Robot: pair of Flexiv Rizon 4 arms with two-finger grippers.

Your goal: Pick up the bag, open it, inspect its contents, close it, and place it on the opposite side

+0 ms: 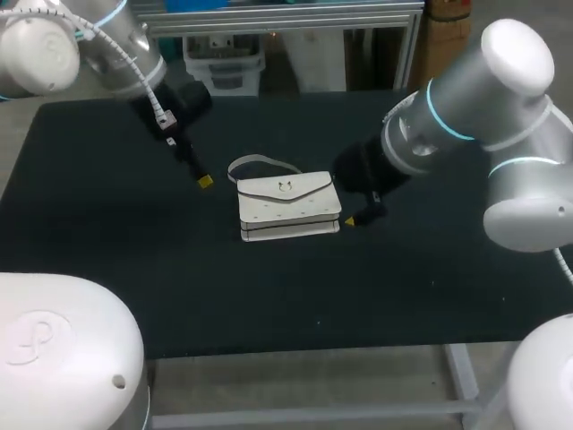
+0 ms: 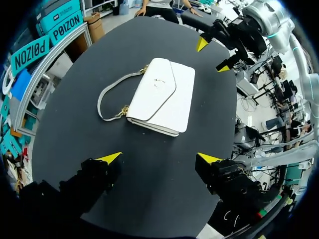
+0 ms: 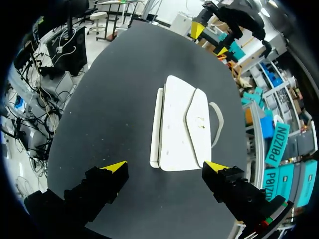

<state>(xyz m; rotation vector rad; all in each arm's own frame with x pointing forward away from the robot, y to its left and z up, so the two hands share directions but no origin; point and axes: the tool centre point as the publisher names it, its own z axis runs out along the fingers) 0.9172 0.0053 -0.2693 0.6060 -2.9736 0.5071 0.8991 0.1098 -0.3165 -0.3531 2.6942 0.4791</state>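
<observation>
Item: white bag; lies flat on the black table, near its middle, flap shut, between my two grippers; its strap is a pale loop on the table against the bag's far edge, as the head view has it.

Left gripper: the head view shows one yellow tip only, near the strap side of the bag and apart from it; the spread of my fingers cannot be read there. Left wrist view: left gripper with both tips spread wide; bag ahead of them and apart; gold fittings where the strap joins the bag are plain only here; my right gripper shows past the bag's far end, tips parted.

Right gripper: the head view shows one yellow tip just beside the bag's right end; whether it touches I cannot tell. Right wrist view: right gripper with fingers wide apart; the near end of the bag level with the tips, in the gap; one tip just beside its corner, the other apart from it, so not clamped; left gripper beyond the bag's far end.
</observation>
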